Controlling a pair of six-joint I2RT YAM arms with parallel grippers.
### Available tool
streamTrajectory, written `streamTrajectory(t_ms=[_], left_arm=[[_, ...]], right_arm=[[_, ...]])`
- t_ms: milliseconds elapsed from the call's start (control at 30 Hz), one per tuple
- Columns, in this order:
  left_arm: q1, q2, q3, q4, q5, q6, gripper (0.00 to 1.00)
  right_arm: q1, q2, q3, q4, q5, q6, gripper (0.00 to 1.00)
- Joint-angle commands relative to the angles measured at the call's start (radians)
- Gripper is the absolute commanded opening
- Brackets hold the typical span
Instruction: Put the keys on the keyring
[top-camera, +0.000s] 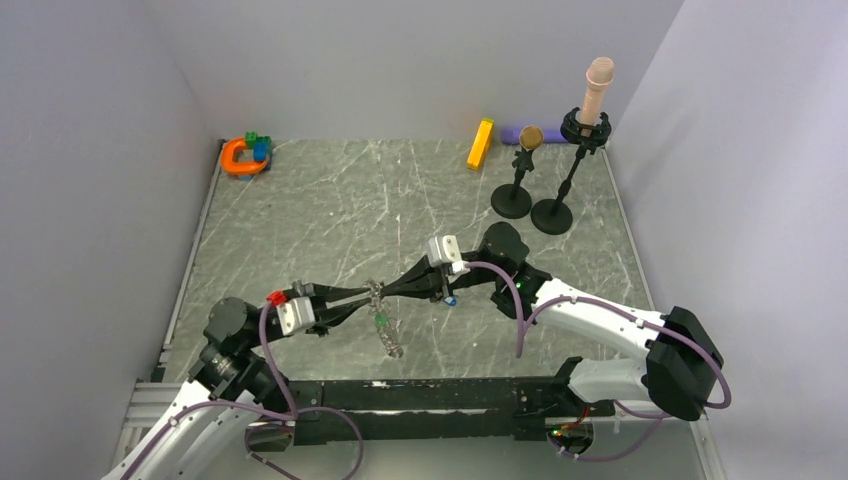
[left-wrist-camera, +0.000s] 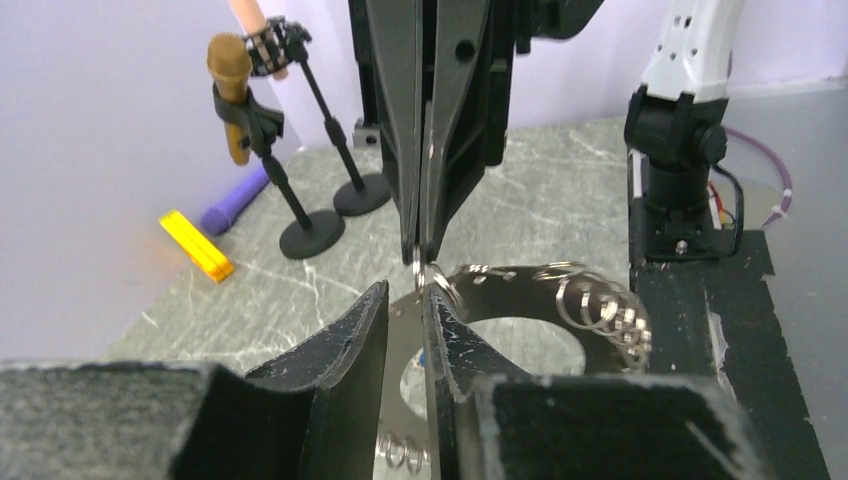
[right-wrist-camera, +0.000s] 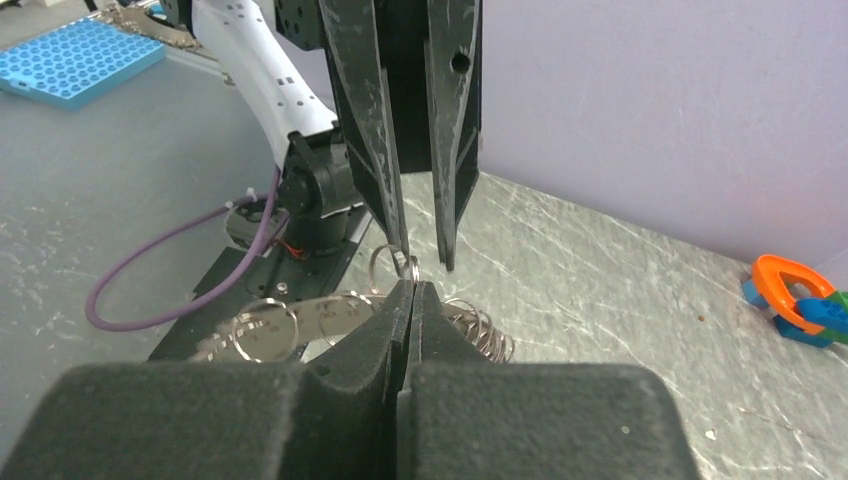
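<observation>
- The keyring (left-wrist-camera: 510, 292) sits at the table's (top-camera: 330, 210) 6 o'clock side, between the two claw tips, which meet head-on there.
- The right gripper (top-camera: 392, 291) reaches in from 3 o'clock. Its fingers are pressed tight together on the keyring's rim, where a small wire loop (right-wrist-camera: 405, 266) pokes out past the tips.
- The left gripper (top-camera: 362, 293) comes in from 9 o'clock. Its fingers stand apart with a clear gap and clamp nothing; the keyring's flat face shows through that gap in the left wrist view.
- A chain of small rings (top-camera: 392, 343) trails from the keyring toward 5 o'clock.
- A green key (top-camera: 380, 320) lies just at 6 o'clock of the keyring, beside that chain.
- A blue piece (top-camera: 450, 299) shows under the right wrist, and a red piece (top-camera: 275, 297) beside the left wrist; I cannot tell what either rests on.
- An orange horseshoe toy (top-camera: 240, 156) sits in the 10 o'clock corner.
- A yellow bar (top-camera: 481, 144) lies at 12 o'clock.
- Two microphone stands (top-camera: 551, 212) stand at 1 o'clock.
</observation>
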Motion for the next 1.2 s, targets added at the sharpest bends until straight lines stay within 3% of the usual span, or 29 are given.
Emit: streamTrajectory(t_ms=[0, 400, 733, 933, 1167], left_arm=[[-0.002, -0.041, -0.01, 0.123, 0.048, -0.056, 0.25], [-0.001, -0.011, -0.006, 0.035, 0.019, -0.022, 0.23], [-0.003, 0.066, -0.005, 0.094, 0.026, -0.039, 0.21], [-0.003, 0.083, 0.004, 0.104, 0.043, -0.049, 0.06], [-0.002, 0.084, -0.016, 0.182, 0.065, -0.09, 0.06]], right_arm=[[-0.003, -0.035, -0.005, 0.045, 0.003, -0.007, 0.0], [-0.002, -0.034, -0.001, 0.057, 0.003, 0.005, 0.0], [-0.003, -0.03, 0.002, 0.067, 0.0, 0.015, 0.0], [-0.004, -0.031, -0.001, 0.068, 0.001, 0.022, 0.0], [-0.002, -0.028, -0.004, 0.059, 0.012, 0.033, 0.0]])
